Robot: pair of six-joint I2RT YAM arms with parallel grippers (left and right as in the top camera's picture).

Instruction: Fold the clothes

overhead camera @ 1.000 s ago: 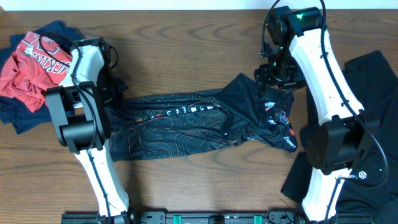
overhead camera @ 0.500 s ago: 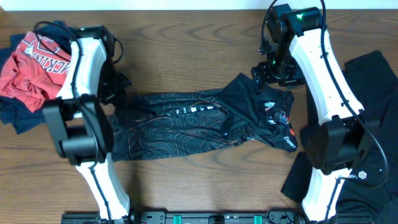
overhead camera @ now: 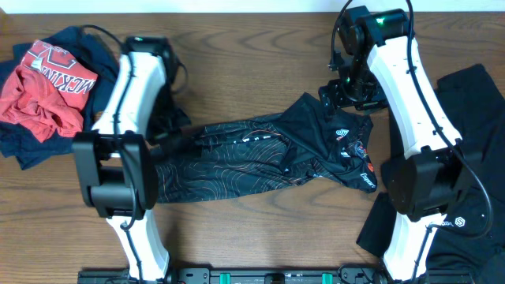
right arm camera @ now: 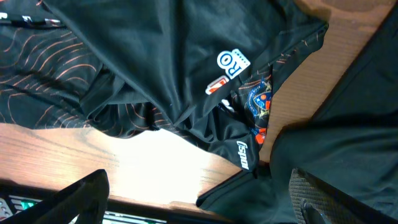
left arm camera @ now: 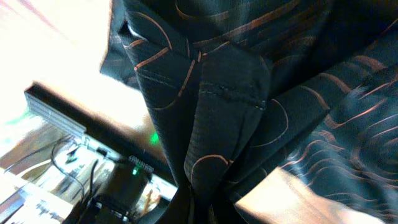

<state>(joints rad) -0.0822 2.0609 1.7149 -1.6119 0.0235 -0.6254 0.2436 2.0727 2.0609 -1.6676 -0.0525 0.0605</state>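
Our black jersey [overhead camera: 260, 158] lies stretched across the middle of the worktop [overhead camera: 237, 55]. Its left end is bunched up and pinched in our left gripper [overhead camera: 173, 136], which is clamped tight on the cloth. Our right gripper [right arm camera: 199, 196] hovers over the logo end, spread wide and holding nothing. A red shirt [overhead camera: 43, 87] on navy cloth [overhead camera: 24, 146] sits at the far left, a black garment [overhead camera: 473, 102] at the far right.

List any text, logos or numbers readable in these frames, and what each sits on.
"CKIN": partial white letters on the red shirt; the rest is folded away.
"RO": blue-and-white patch on the black jersey.
Other jersey logos, including white lettering near its edge: too small or blurred to read.
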